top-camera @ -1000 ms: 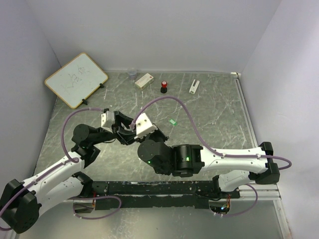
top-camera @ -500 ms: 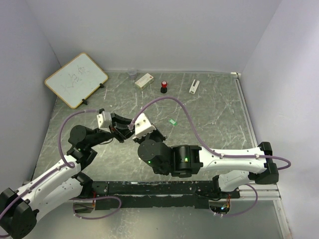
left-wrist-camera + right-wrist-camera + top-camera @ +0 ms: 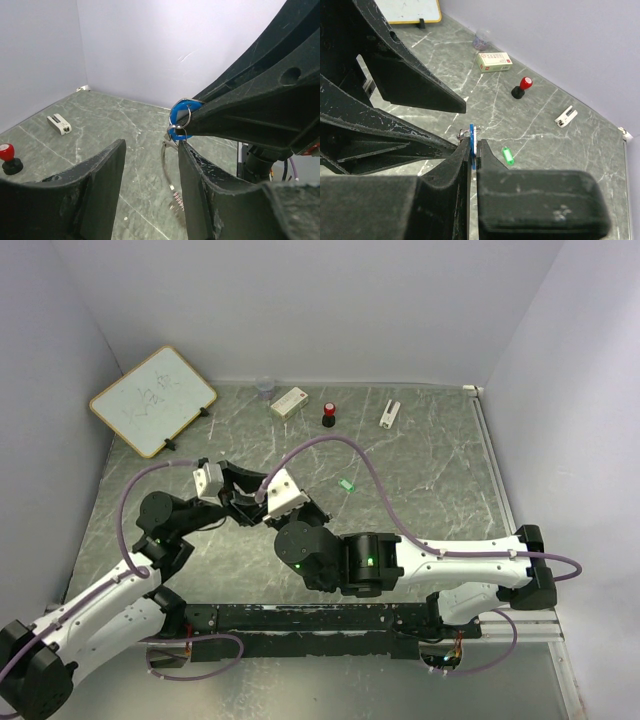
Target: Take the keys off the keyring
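Observation:
My right gripper [image 3: 474, 150] is shut on a flat blue key tag, held above the table. The thin wire keyring [image 3: 465, 134] pokes out at its fingertips. In the left wrist view the same blue tag [image 3: 178, 115] and keyring [image 3: 186, 118] sit at the tip of the right gripper's fingers, and a thin metal piece [image 3: 172, 186] dangles below them. My left gripper [image 3: 150, 155] stands open just under the ring, its right finger [image 3: 200, 190] beside the dangling piece. A green key [image 3: 347, 484] tag lies loose on the table. The two grippers meet tip to tip [image 3: 250, 498].
At the back stand a whiteboard [image 3: 152, 400], a clear cup [image 3: 265, 388], a white box [image 3: 289, 401], a red-capped black knob [image 3: 328, 417] and a white clip [image 3: 389, 413]. A purple cable [image 3: 370, 465] arcs over the table's middle.
My left gripper has drawn back slightly to the left and still stands open. The right gripper has kept its hold and barely moved.

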### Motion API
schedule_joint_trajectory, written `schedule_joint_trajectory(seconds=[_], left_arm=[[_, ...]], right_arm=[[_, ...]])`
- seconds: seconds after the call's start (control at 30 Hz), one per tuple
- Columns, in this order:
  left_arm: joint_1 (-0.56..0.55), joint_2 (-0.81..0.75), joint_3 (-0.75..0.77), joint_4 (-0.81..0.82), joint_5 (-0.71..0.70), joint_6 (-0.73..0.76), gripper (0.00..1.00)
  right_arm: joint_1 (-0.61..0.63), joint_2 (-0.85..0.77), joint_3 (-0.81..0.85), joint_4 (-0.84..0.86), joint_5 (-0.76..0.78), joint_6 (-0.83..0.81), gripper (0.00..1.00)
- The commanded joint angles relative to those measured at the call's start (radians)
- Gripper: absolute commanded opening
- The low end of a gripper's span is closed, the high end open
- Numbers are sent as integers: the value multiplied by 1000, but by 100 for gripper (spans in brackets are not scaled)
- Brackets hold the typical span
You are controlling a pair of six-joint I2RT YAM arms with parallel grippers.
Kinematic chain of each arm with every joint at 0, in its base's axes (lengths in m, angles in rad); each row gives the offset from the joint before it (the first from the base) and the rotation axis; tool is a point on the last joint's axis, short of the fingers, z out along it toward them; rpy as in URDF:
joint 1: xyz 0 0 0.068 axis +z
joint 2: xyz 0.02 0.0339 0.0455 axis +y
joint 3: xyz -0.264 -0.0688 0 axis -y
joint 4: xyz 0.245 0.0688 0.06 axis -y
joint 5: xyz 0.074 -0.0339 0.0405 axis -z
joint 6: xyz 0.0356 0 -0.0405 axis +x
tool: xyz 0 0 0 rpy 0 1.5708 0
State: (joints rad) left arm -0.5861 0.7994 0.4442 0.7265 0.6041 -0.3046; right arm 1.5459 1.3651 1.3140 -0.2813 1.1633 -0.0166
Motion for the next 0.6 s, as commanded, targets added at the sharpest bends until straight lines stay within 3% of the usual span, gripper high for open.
schedule_joint_trajectory(seconds=[0.0, 0.3, 0.57], left_arm=[[3, -42, 9, -19, -14, 17, 56], [3, -128, 0, -110, -70, 57, 52], [2, -103, 6, -90, -7, 39, 51]], right_arm=[[3, 0, -14, 51, 15, -20, 0], [4, 4, -22, 49, 16, -11, 0], [4, 9, -25, 74, 19, -27, 0]])
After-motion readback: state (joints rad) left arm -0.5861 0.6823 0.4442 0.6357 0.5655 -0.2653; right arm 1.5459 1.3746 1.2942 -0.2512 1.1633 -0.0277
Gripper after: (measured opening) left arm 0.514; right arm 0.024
